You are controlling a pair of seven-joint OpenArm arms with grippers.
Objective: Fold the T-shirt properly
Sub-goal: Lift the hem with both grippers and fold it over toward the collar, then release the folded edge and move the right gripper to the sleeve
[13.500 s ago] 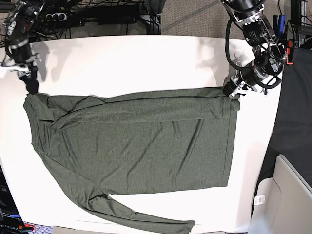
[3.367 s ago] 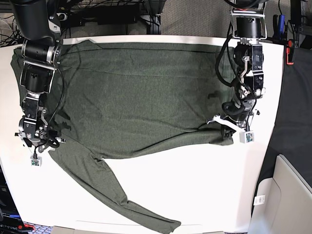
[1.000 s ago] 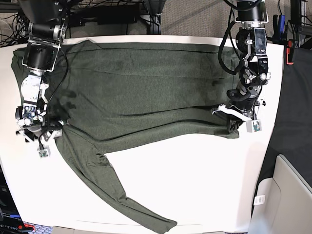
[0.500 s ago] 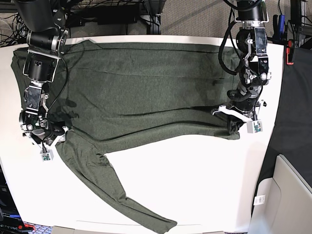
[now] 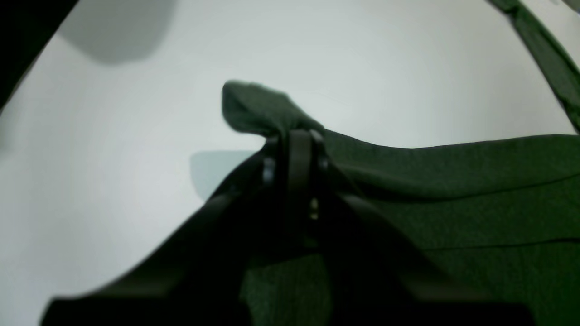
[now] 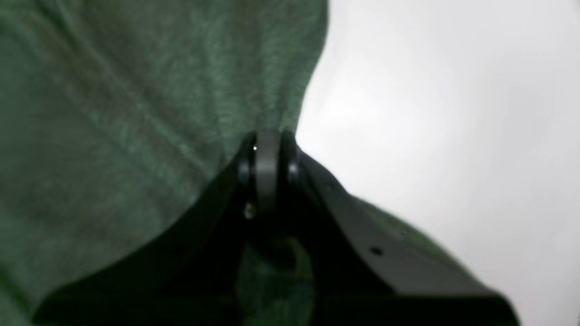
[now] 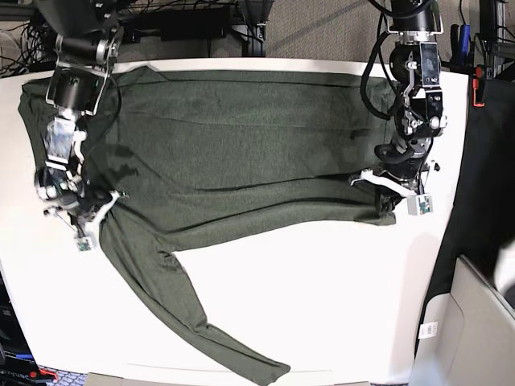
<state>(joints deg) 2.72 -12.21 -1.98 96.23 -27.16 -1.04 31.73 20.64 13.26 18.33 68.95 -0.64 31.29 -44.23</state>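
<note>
The dark olive T-shirt (image 7: 241, 145) lies spread across the white table (image 7: 322, 297), with one long sleeve (image 7: 185, 314) trailing toward the front edge. My left gripper (image 7: 389, 206) is shut on the shirt's bottom corner at the right. In the left wrist view the left gripper (image 5: 294, 138) pinches a bunched fold of the shirt (image 5: 256, 106). My right gripper (image 7: 91, 215) is shut on the shirt where the sleeve meets the body at the left. In the right wrist view the right gripper (image 6: 267, 140) has the fabric edge (image 6: 149, 113) clamped between its closed tips.
A black cloth (image 7: 483, 201) hangs along the table's right side, and a grey bin (image 7: 475, 330) stands at the lower right. Cables and a power strip (image 7: 185, 24) run behind the table's far edge.
My right gripper has closed on the shirt at the sleeve joint and shifted down and sideways. The left gripper keeps its hold on the corner and has moved with it.
</note>
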